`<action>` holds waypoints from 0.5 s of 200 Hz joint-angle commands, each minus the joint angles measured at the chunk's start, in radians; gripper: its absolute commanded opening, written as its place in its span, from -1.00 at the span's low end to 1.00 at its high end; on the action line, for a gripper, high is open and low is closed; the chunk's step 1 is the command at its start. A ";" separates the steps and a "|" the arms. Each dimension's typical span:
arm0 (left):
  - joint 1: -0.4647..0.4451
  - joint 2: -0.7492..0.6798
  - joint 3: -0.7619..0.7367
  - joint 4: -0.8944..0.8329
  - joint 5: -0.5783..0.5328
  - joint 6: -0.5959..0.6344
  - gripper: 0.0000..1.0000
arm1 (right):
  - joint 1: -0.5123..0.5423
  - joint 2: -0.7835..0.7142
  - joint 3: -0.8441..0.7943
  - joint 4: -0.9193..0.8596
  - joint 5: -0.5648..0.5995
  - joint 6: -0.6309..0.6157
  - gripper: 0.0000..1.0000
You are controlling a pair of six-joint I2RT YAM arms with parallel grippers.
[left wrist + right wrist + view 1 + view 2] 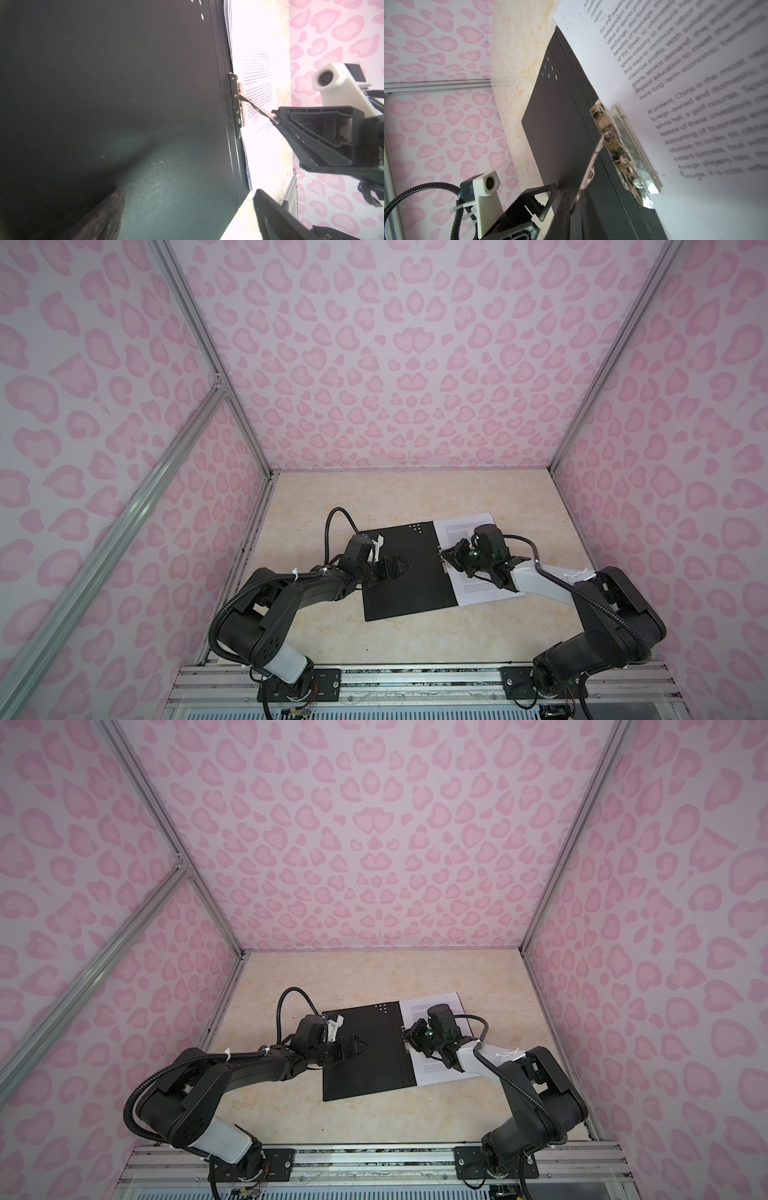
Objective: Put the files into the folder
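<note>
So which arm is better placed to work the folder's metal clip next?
Probably the right arm: its jaws pinch the clip lever at the folder spine. The left arm's open jaws sit over the bare cover.

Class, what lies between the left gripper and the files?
Bare black inside of the folder, then its metal spine clip, before the files; both top views and the left wrist view show it.
</note>
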 commanded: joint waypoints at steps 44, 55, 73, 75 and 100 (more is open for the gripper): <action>0.001 0.027 -0.011 -0.218 -0.069 -0.004 0.99 | 0.005 0.011 -0.018 0.041 -0.025 -0.001 -0.76; 0.001 0.029 -0.011 -0.219 -0.071 -0.005 0.99 | 0.006 0.010 -0.021 0.041 -0.024 -0.002 -0.77; 0.000 0.030 -0.009 -0.220 -0.071 -0.005 0.99 | 0.007 0.006 -0.030 0.048 -0.025 -0.002 -0.78; 0.000 0.030 -0.009 -0.220 -0.072 -0.005 0.98 | 0.006 0.005 -0.031 0.050 -0.026 -0.002 -0.79; 0.001 0.032 -0.006 -0.226 -0.081 -0.005 0.99 | 0.006 0.003 -0.054 0.091 -0.040 0.003 -0.86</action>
